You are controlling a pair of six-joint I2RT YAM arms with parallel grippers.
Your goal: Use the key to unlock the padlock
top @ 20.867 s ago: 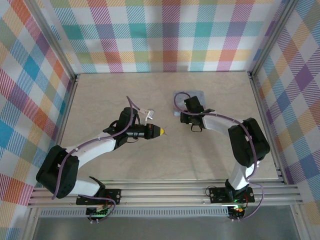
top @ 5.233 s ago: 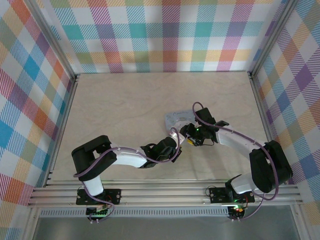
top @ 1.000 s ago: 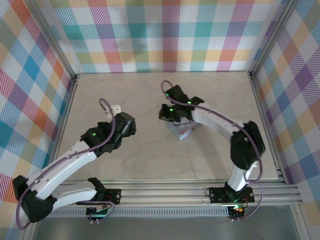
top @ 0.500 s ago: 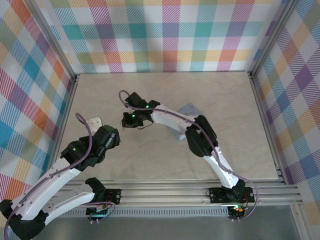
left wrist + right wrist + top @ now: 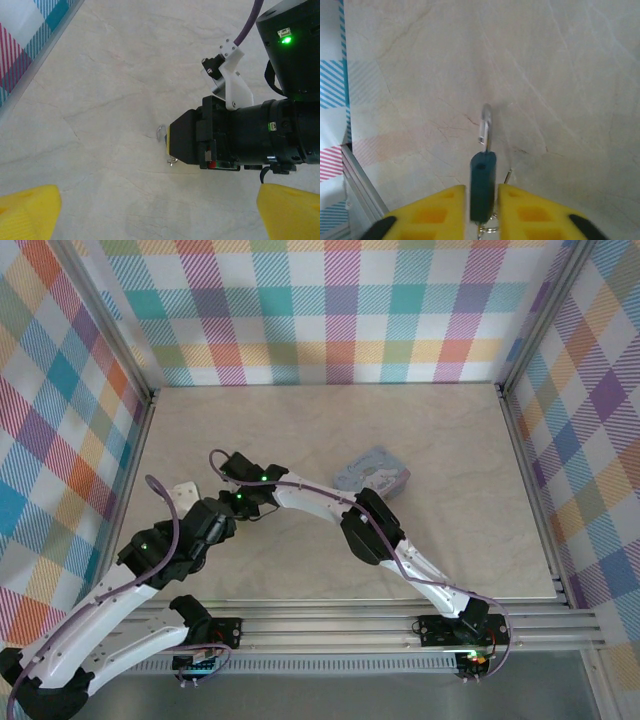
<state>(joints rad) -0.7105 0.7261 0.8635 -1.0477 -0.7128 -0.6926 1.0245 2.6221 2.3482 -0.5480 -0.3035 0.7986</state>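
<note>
The right gripper (image 5: 482, 220) has its yellow fingers (image 5: 435, 212) standing close on either side of the padlock (image 5: 483, 184). Only a sliver of gap shows on each side, so I cannot tell whether they pinch the padlock or have just let it go. The padlock is a small dark teal body held edge-on with its silver shackle (image 5: 485, 125) pointing away from the wrist. It sits low over the marble-look table (image 5: 570, 75), well to the left of the pale blue tin (image 5: 372, 470). Whether the shackle is sprung I cannot tell. A small metal ring (image 5: 172, 161) hangs at the body's near end, and no key can be made out. The left gripper (image 5: 160, 215) is spread wide and empty, hovering nearer the arm bases than the tin and looking down on the padlock.

This looks like the padlock being placed or handed over. The next move likely calls for a clean grasp on the body, with the keyhole end left free.
</note>
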